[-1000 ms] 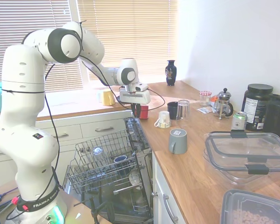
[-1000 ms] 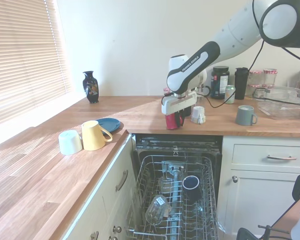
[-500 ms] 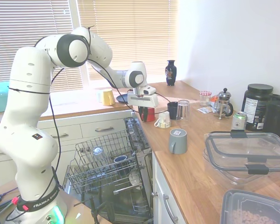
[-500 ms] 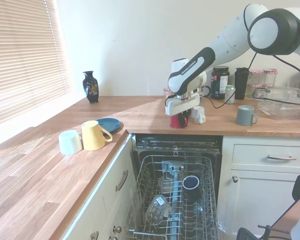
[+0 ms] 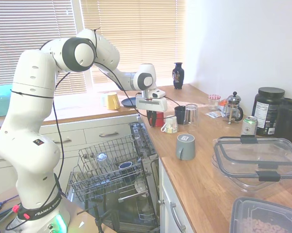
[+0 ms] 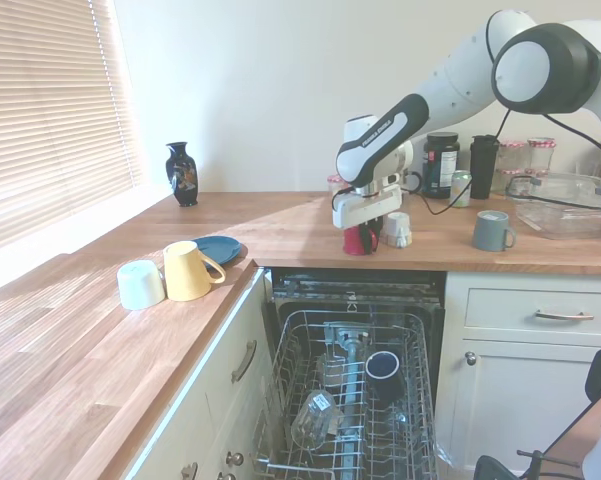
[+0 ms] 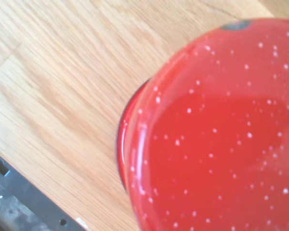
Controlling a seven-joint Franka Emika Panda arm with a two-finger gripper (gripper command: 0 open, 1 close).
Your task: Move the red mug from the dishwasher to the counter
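Note:
The red mug is small, glossy and speckled white outside, and it fills the wrist view. My gripper is shut on it from above. The mug hangs upside down just at the surface of the light wooden counter, a little behind the counter's edge above the dishwasher; I cannot tell whether it touches the wood. The dishwasher stands open below, its grey wire rack pulled out.
Right beside the mug are a tipped white cup, a dark cup and a glass. A grey mug and plastic boxes stand further along. A yellow mug and a blue plate sit on the other counter leg.
The gripper has carried the red mug from the counter's edge further onto the counter and lowered it toward the wood. Its grip on the mug is unchanged.

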